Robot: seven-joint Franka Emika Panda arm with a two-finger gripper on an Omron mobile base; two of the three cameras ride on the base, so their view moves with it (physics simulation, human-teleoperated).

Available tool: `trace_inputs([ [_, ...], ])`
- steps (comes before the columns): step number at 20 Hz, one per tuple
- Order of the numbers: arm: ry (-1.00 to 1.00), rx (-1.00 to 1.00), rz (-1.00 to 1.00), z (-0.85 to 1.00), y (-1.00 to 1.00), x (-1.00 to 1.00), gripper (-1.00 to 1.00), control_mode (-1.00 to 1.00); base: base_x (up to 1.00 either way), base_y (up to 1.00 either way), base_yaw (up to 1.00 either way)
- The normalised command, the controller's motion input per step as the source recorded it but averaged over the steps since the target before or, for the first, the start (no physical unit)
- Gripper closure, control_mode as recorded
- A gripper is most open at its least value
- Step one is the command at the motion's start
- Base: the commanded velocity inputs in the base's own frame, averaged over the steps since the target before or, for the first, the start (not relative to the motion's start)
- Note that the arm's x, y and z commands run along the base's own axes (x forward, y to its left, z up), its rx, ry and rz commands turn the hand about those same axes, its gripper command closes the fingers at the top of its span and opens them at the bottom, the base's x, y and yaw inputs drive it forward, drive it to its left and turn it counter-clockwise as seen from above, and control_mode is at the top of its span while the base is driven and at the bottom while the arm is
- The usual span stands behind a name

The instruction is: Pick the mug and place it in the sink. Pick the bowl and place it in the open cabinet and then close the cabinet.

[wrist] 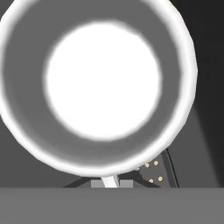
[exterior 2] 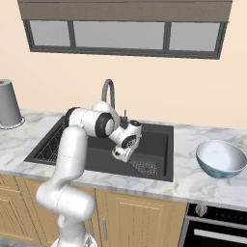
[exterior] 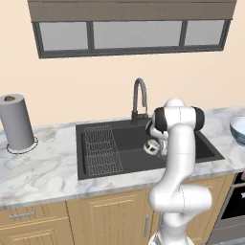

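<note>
I see my arm reaching forward and down over the black sink (exterior: pixel 95 165), which is set into a marbled counter (exterior: pixel 43 177) under a window (exterior: pixel 131 33). My gripper (exterior: pixel 154 147) is clamped tight on the handle of the small white mug (exterior: pixel 151 147), holding it above the basin floor, right of the wire rack (exterior: pixel 101 148) and in front of the curved faucet (exterior: pixel 139 98). In the hand view the mug's round open mouth (wrist: pixel 98 83) faces the camera, very close, with the dark basin behind it. From the right side, the mug (exterior 2: pixel 117 153) hangs just left of the drain grate (exterior 2: pixel 145 167). The blue-patterned bowl (exterior 2: pixel 221 159) sits upright on the counter, well to the right of the sink. A grey paper-towel roll (exterior: pixel 16 122) stands far left.
</note>
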Motion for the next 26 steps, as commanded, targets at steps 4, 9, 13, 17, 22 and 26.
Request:
trace_inputs([
  [4,-0.05,0.00,0.00,-0.31,-0.03,0.19,1.00,-1.00,0.00,0.00,0.00],
  [9,-0.06,0.00,0.00,-0.33,-0.02,0.18,1.00,-1.00,0.00,0.00,0.00],
  [13,-0.08,0.00,0.00,-0.35,-0.01,0.12,1.00,-1.00,0.00,0.00,0.00],
  [17,-0.07,0.00,0.00,-0.34,0.00,0.13,1.00,-1.00,0.00,0.00,0.00],
  [22,-0.03,0.00,0.00,-0.39,0.00,0.18,1.00,-1.00,0.00,0.00,0.00],
  [26,-0.02,0.00,0.00,-0.39,0.00,0.16,-1.00,-1.00,0.00,0.00,0.00],
])
